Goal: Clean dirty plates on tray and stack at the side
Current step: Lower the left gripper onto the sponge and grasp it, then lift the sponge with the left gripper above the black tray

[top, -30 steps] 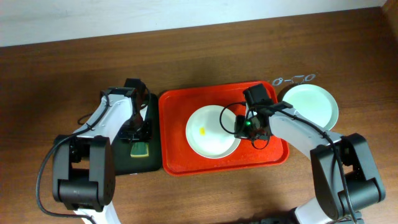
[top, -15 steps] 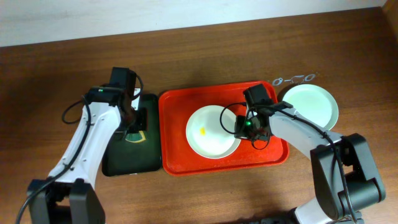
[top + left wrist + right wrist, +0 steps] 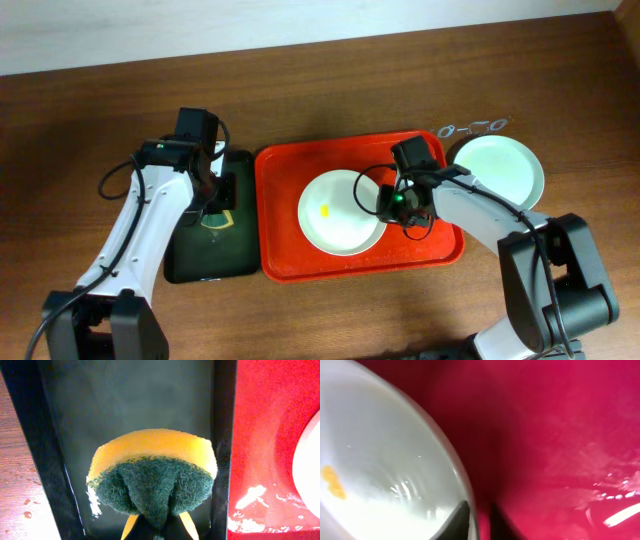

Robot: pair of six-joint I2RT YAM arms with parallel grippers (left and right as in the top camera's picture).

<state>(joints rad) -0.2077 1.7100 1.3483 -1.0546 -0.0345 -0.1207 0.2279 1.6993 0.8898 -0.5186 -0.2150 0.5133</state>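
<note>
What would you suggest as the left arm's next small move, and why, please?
Probably carry the sponge across to the yellow smear on the white plate. The left pincer is shut on the sponge above the black tray, and the right pincer pinches the plate's rim on the red tray.

In the right wrist view, the plate (image 3: 380, 450) is blurred and cut off at left.

— What does everything stand on?
— A dark brown, wood-grain desk (image 3: 320, 80), evenly lit.
— And beyond it?
— A pale, plain strip (image 3: 200, 25) along the desk's far edge; wall or floor, I can't tell.
</note>
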